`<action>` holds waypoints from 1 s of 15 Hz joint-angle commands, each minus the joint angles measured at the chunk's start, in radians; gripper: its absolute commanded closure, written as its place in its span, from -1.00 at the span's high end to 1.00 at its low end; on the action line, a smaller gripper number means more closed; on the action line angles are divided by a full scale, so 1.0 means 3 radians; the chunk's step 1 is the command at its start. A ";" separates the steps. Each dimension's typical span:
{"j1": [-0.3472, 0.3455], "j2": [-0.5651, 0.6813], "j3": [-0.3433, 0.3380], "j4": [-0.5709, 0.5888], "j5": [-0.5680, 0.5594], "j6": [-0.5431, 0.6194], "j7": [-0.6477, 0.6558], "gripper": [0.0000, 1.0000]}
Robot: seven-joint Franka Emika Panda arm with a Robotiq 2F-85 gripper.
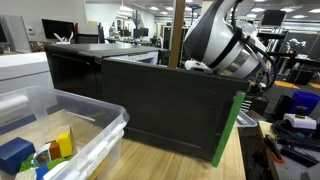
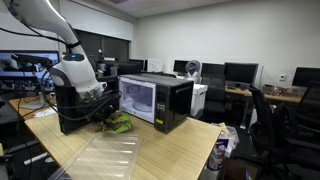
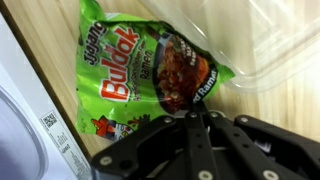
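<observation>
The gripper (image 3: 197, 115) is clenching its jaws on a green noodle packet (image 3: 150, 75); its label is reading "Buldak" and "Ramen".

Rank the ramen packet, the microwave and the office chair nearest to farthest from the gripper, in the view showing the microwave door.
1. The Buldak ramen packet, on the table at the gripper.
2. The microwave, beside it on the table.
3. The office chair, across the room.

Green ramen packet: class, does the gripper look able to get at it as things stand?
Probably yes: the gripper hangs right at the edge of the green ramen packet, jaws shut there, with its thin edge between them. The clear lid lies beside it.
</observation>
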 commanded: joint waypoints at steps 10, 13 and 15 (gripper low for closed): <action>0.0048 -0.0371 0.0040 0.0219 0.0665 0.0176 0.0002 -1.00; 0.0056 -0.0367 0.0051 0.0306 0.0750 0.0183 0.0003 -1.00; 0.0061 -0.0394 0.0057 0.0357 0.0791 0.0188 0.0003 -1.00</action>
